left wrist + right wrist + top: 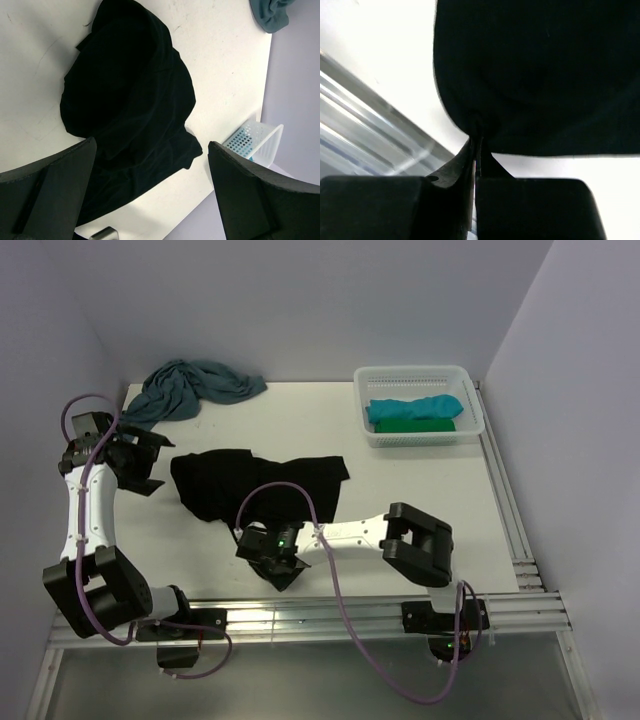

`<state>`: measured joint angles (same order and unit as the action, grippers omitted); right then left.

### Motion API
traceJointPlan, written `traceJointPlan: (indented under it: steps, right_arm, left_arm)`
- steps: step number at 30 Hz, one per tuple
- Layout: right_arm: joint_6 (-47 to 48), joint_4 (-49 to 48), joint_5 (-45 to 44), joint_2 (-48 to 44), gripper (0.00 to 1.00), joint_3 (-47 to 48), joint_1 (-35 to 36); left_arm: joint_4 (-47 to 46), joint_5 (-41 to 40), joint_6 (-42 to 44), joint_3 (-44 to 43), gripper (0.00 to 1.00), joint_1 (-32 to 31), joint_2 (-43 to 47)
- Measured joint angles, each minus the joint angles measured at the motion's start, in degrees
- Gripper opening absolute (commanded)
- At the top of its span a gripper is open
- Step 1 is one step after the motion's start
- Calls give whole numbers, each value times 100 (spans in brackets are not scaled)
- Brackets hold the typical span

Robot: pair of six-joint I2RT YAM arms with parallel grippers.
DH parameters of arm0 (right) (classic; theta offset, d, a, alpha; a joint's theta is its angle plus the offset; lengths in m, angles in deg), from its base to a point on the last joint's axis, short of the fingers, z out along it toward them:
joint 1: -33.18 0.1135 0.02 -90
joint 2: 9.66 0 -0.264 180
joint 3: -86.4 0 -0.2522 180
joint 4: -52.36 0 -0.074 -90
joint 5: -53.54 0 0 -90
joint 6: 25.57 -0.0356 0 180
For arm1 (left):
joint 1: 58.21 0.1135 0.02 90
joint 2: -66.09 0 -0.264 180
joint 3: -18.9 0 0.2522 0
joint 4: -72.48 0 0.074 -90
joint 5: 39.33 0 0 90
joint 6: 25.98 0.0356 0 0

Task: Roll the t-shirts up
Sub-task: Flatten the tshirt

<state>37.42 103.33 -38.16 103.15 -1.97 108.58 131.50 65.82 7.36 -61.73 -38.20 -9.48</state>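
Front-centre: black t-shirt (535, 75) hem pinched in R claw (476, 134).

Top camera looks down from behind the near edge over the whole table (420, 495). Left wrist views the black shirt (130, 100) from farther off; right wrist sits close against its edge.

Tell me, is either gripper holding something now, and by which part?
The right gripper is shut on the black shirt, pinching a fold at its near edge. The left gripper is open and holds nothing.
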Motion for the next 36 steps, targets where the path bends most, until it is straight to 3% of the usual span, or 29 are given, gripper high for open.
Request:
traceJointPlan:
  steps: [7, 9, 12, 15, 18, 23, 36]
  right_arm:
    - [149, 455, -20, -1657, 0, -693, -481]
    - [291, 728, 33, -2361, 0, -356, -946]
    - [562, 1036, 184, -2931, 0, 863, -1864]
    - [741, 1161, 251, -2970, 0, 2208, -2750]
    - [730, 1266, 372, -2959, 0, 2623, -3254]
    - [691, 1711, 424, -2575, 0, 2791, -3536]
    - [431, 1950, 800, -2382, 0, 2892, -4690]
  left_arm:
    - [-140, 4, -2, 149, 99, -256, 48]
    - [-179, 33, -4, 310, 100, -431, 96]
    - [-227, 114, -7, 516, 99, -682, 109]
    - [-232, 83, -2, 509, 99, -988, 85]
    - [-92, -90, 2, 249, 99, -1429, -33]
    - [-68, -310, 4, -122, 97, -2002, -186]
    - [-262, -789, -431, 450, 91, -2988, -199]
